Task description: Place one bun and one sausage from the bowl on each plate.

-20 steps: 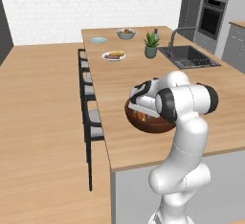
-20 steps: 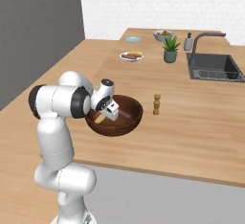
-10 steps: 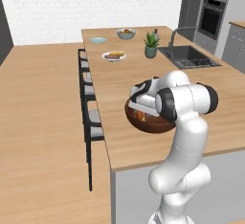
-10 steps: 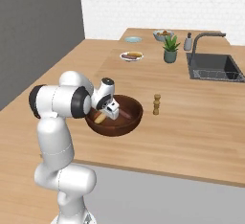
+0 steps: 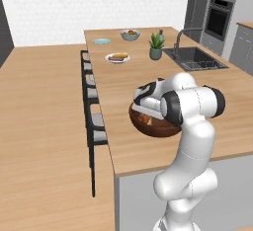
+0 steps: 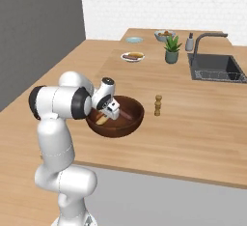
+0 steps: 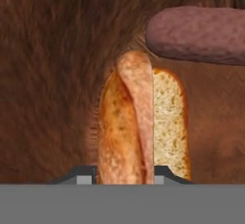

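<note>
The dark brown wooden bowl (image 5: 170, 130) (image 6: 135, 120) sits near the counter's front edge. My gripper (image 5: 144, 110) (image 6: 106, 116) (image 7: 125, 173) reaches down into it. In the hand view the bowl's inner wall (image 7: 48, 74) surrounds a split golden bun (image 7: 139, 127), and my two fingertips (image 7: 85, 173) press against the bun's sides. A reddish sausage (image 7: 196, 34) lies just beyond the bun. Far back on the counter, the white plate (image 5: 107, 58) (image 6: 123, 57) carries a bun and a sausage. The pale blue plate (image 5: 102, 41) (image 6: 134, 40) lies behind it, bare.
A small wooden pepper mill (image 6: 157, 105) stands right of the bowl. A potted plant (image 5: 156, 46) (image 6: 171, 50), a pale grey fruit bowl (image 5: 130, 35) (image 6: 165, 35) and a sink (image 5: 197, 59) (image 6: 217, 68) are farther back. Stools (image 5: 91, 101) line the counter's left side.
The fingers have closed from wide open onto the bun in the bowl. The arm has stayed in place over the bowl.
</note>
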You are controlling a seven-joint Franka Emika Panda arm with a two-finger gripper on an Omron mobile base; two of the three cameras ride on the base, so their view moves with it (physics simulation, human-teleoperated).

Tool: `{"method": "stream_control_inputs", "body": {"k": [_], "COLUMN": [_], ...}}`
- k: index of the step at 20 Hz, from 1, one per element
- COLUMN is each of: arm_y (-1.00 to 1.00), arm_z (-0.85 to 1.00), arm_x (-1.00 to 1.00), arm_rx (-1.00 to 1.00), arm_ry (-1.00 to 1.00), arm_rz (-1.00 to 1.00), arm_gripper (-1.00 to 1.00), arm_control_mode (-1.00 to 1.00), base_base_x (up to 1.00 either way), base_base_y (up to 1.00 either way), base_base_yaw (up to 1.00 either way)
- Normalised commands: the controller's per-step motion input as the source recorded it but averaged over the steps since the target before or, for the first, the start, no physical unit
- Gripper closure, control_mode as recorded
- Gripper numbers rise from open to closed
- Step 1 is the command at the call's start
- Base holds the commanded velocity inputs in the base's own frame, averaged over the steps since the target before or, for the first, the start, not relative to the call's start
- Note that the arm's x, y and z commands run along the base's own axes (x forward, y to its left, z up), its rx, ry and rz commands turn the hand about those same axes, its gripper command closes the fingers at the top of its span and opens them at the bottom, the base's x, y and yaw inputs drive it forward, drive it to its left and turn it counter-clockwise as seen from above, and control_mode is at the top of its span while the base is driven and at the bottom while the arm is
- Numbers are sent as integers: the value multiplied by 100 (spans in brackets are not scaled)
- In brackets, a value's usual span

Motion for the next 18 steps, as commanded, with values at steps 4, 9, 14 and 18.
{"method": "stream_control_inputs", "body": {"k": [4,9,14,18], "arm_y": [0,0,-1,-2], "arm_z": [32,85,88,55], "arm_x": [-4,-33,-70,-99], "arm_rx": [1,0,0,0], "arm_ry": [0,0,0,4], "arm_rz": [0,0,4,12], "arm_gripper": [100,100,100,100], "arm_control_mode": [-100,-100,-100,-100], "base_base_x": [0,0,0,0], "base_base_y": [0,0,0,0], "base_base_yaw": [0,0,0,0]}}
